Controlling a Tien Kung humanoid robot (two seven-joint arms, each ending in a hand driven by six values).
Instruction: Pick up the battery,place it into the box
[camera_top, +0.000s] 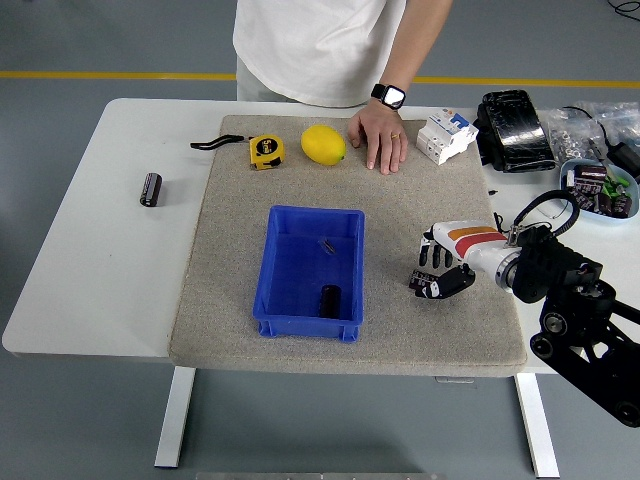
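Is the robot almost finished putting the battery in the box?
It does not look nearly finished. A black cylindrical battery already lies inside the blue plastic box, near its front wall. The robot's right hand is at a dark block on the grey mat beside the box, fingers curled and holding nothing. A second black battery sits untouched on the white table, far left; it may be left to do as well.
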